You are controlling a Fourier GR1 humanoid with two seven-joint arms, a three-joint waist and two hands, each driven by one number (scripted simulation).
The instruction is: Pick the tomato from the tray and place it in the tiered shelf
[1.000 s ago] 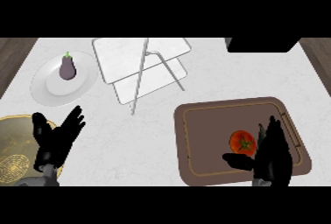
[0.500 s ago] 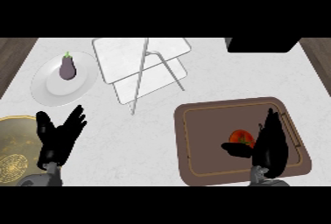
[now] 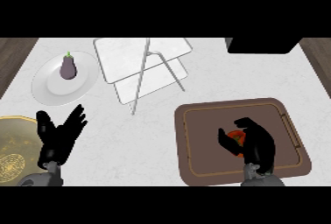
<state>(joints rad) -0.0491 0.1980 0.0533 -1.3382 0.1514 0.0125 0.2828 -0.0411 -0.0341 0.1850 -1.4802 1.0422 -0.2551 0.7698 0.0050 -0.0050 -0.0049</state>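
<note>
Right hand [image 3: 253, 141] curled round tomato [image 3: 237, 136] on brown tray [image 3: 194, 144]; left hand [image 3: 59, 132] resting open, holding nothing.

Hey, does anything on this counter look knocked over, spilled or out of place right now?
Nothing stands out. The purple eggplant lies on its white round plate, the white tiered shelf looks intact, and the red tomato sits on the brown tray under the right hand.

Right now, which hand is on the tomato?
The right hand, over the brown tray, with fingers curled round the red tomato. The left hand rests open over bare counter at the lower left, holding nothing.
</note>
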